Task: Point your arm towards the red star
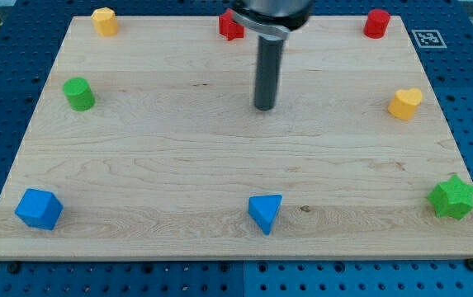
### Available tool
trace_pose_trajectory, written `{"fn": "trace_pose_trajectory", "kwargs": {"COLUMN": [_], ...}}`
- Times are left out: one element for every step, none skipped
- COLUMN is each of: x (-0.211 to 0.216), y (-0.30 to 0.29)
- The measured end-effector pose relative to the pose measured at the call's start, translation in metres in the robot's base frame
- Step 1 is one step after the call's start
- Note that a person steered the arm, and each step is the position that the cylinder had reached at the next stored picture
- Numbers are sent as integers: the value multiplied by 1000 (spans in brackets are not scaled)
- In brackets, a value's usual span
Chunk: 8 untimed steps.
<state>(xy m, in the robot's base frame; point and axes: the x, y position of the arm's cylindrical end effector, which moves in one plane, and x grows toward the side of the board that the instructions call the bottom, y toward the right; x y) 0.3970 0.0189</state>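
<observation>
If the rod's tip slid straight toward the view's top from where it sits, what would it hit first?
Probably nothing. My tip would pass just to the right of the red star, partly hidden by the arm, and reach the board's top edge. Depth is uncertain, so a graze is possible.

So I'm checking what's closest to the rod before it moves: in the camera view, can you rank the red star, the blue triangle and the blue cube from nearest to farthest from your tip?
From my tip:
1. Red star, just up and to the view's left, at the top edge.
2. Blue triangle, almost straight below, near the view's bottom edge.
3. Blue cube, far off in the view's bottom-left corner.
</observation>
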Motion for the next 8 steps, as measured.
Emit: {"fn": "trace_pose_trajectory", "kwargs": {"x": [-32, -60, -63, -63, -75, -114, -152, -195], "y": [-64, -138, -161, -161, -162, -161, -161, -161]}}
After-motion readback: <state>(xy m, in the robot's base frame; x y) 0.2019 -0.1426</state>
